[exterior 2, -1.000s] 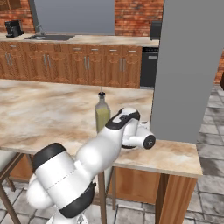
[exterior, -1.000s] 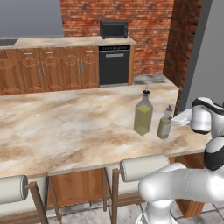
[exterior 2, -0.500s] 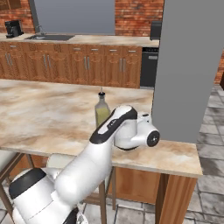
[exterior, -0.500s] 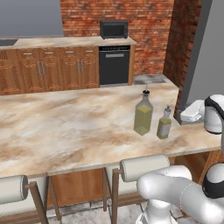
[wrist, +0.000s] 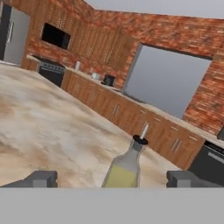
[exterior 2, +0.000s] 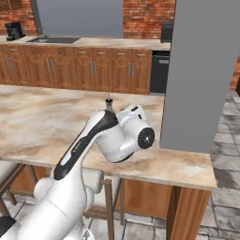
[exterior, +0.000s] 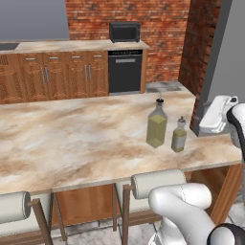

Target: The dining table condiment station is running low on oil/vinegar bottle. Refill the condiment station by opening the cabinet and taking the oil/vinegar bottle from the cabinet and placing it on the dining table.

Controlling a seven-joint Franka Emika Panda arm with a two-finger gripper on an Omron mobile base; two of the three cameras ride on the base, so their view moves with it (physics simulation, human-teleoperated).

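Note:
The small oil/vinegar bottle (exterior: 179,136) stands upright on the dining table (exterior: 72,143) near its right end, with nothing holding it. Just left of it is a taller square bottle (exterior: 157,125) with a dark spout, which also shows in the hand view (wrist: 124,168) and pokes up behind my arm (exterior 2: 108,98). My gripper (exterior: 206,125) hangs to the right of the small bottle, clear of it. In the hand view its fingertips (wrist: 41,178) stand wide apart, so my gripper (wrist: 113,178) is open and empty. Reddish-brown low cabinets (wrist: 105,46) line the far wall.
A grey pillar (exterior 2: 201,70) rises at the table's right end, close to my hand. White-cushioned stools (exterior: 158,184) are tucked under the near edge. Low wooden cabinets (exterior: 52,74), an oven (exterior: 124,72) and a microwave (exterior: 124,32) stand along the brick back wall.
My hand has drawn back to the right, away from the small bottle, with its fingers still open. Both bottles stand where they were.

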